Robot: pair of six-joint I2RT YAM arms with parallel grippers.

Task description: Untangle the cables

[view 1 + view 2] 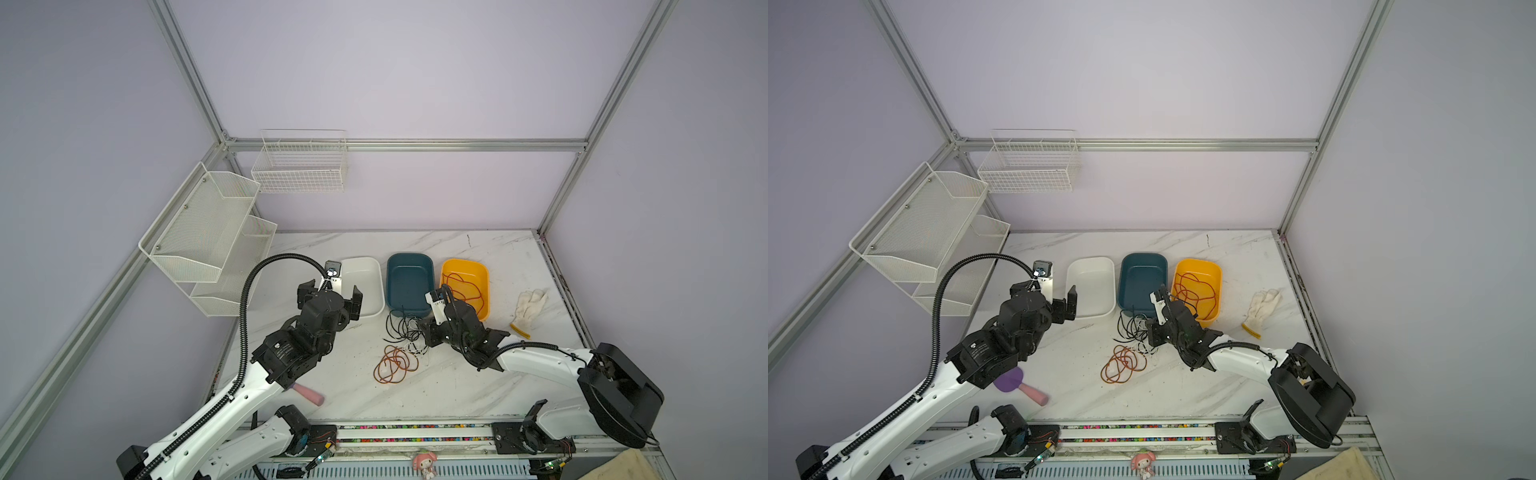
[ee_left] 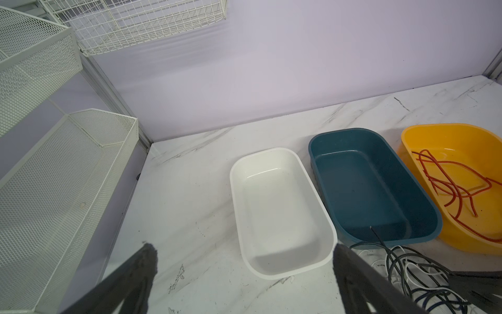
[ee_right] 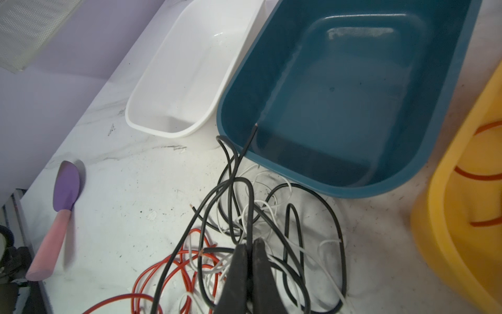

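The cables lie tangled on the marble table in front of the tubs: black loops [image 1: 400, 326] [image 1: 1128, 324], thin white strands [image 3: 330, 242] and a red-orange coil [image 1: 394, 365] [image 1: 1121, 366]. Another red-orange cable [image 1: 463, 289] [image 2: 445, 185] lies inside the yellow tub. My right gripper [image 1: 423, 331] [image 3: 251, 242] sits in the tangle, shut on a black cable [image 3: 245, 152] whose free end leans on the teal tub's rim. My left gripper [image 1: 330, 289] [image 2: 244, 248] hangs open and empty near the white tub, apart from the cables.
White tub [image 1: 380, 286], teal tub [image 1: 409, 254] and yellow tub [image 1: 486, 282] stand side by side at the back. A white glove [image 1: 530, 303] lies right of them. A purple-and-pink spatula [image 1: 1021, 384] lies under the left arm. Mesh racks [image 1: 208, 232] and a wire basket [image 1: 299, 166] hang on the left and back walls.
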